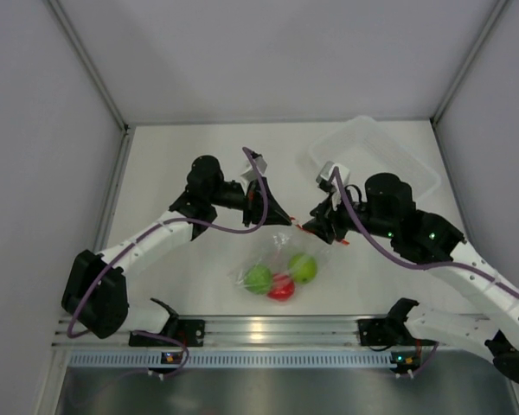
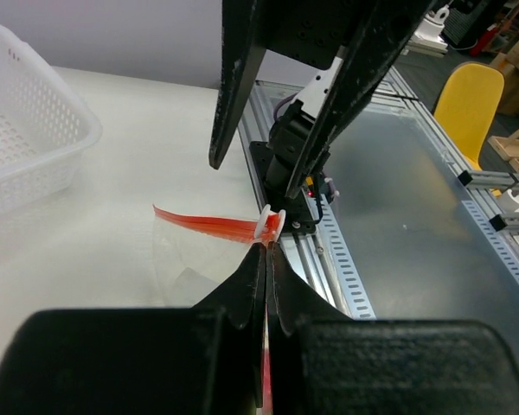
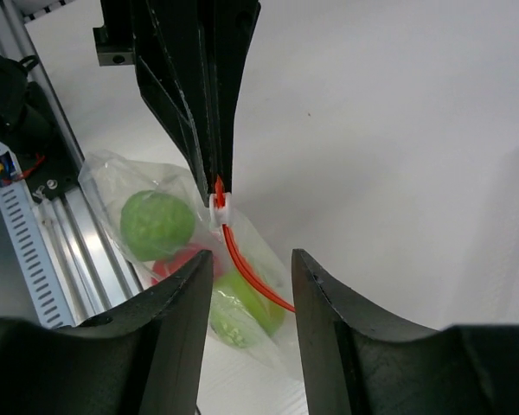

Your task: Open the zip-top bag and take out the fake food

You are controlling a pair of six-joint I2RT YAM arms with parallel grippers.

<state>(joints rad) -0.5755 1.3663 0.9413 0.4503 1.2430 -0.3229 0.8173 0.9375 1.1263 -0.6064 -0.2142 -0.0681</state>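
Note:
The zip-top bag (image 1: 277, 264) hangs by its mouth over the table's near middle, with two lime green balls (image 1: 259, 278) and a red ball (image 1: 281, 288) inside. My left gripper (image 1: 287, 220) is shut on the red-orange zip strip (image 2: 209, 224), just behind the white slider (image 2: 271, 225). My right gripper (image 1: 317, 228) faces it, open, its fingers (image 3: 183, 298) on either side of the strip (image 3: 242, 259) without touching it. In the right wrist view the bag (image 3: 112, 177) hangs below the slider (image 3: 220, 205), and a green ball (image 3: 156, 225) shows through the plastic.
A white perforated basket (image 1: 376, 160) stands at the back right; it shows in the left wrist view. The aluminium rail (image 1: 268, 328) with both arm bases runs along the near edge, close under the bag.

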